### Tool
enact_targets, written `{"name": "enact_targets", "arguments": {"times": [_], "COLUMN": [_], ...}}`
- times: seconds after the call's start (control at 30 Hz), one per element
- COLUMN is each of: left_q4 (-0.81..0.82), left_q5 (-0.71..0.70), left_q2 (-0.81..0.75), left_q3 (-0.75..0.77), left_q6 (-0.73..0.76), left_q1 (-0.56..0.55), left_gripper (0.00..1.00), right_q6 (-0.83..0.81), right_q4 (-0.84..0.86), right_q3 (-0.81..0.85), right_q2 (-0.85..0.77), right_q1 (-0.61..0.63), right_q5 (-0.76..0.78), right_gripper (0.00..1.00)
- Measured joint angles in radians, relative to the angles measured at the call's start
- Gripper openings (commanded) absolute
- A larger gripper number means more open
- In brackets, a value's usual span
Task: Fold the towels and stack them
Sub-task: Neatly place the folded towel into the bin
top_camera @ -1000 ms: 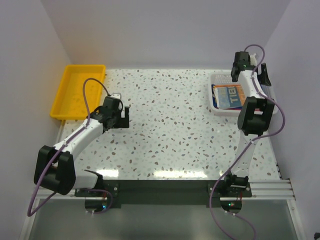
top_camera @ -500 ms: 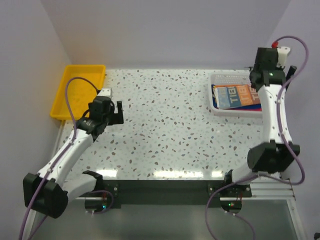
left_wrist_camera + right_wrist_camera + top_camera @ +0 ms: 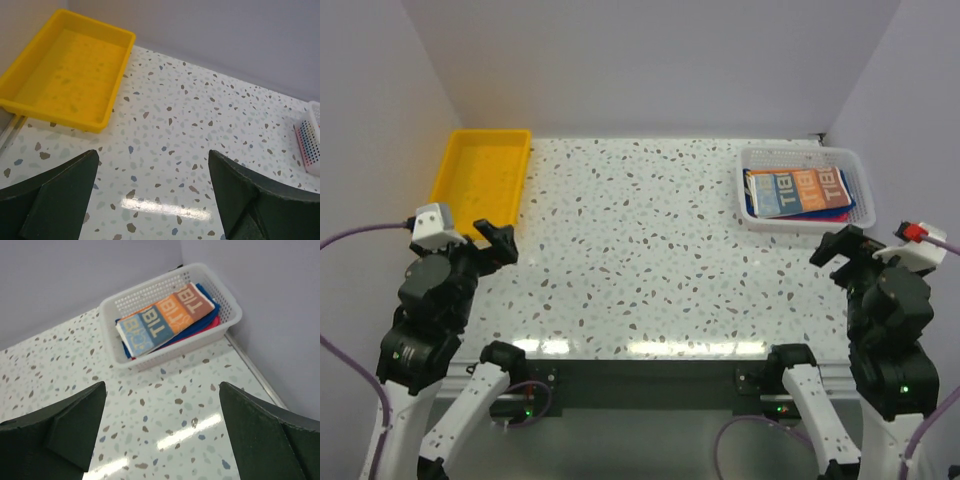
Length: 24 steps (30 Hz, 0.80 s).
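Folded towels (image 3: pixel 798 192) sit stacked in the white basket (image 3: pixel 752 160) at my table's (image 3: pixel 650 250) two o'clock. My left gripper (image 3: pixel 488 243), eight o'clock, and right gripper (image 3: pixel 840 245), four o'clock, hover with fingers apart, empty.

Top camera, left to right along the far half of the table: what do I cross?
yellow tray → speckled tabletop → white mesh basket, with the folded towels stacked inside it.
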Motion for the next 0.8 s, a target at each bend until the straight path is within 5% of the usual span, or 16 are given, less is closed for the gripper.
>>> {"name": "enact_targets", "arguments": {"times": [0.37,0.8], "left_q4": [-0.074,-0.073], "left_q5": [-0.062,-0.057], "left_q2": [-0.379,-0.42], "left_q3": [-0.064,-0.073], "left_q6": [-0.019,-0.019], "left_q1": [0.0,0.0], "left_gripper": [0.92,0.93], "right_q6": [-0.021,-0.05], "right_q4": [-0.082,-0.05], "right_q3": [-0.095,-0.135], "right_q2": [-0.341,-0.413], "right_q1": [0.121,0.121], "right_q5": [-0.037,-0.059], "right_gripper": [0.99,0.99]}}
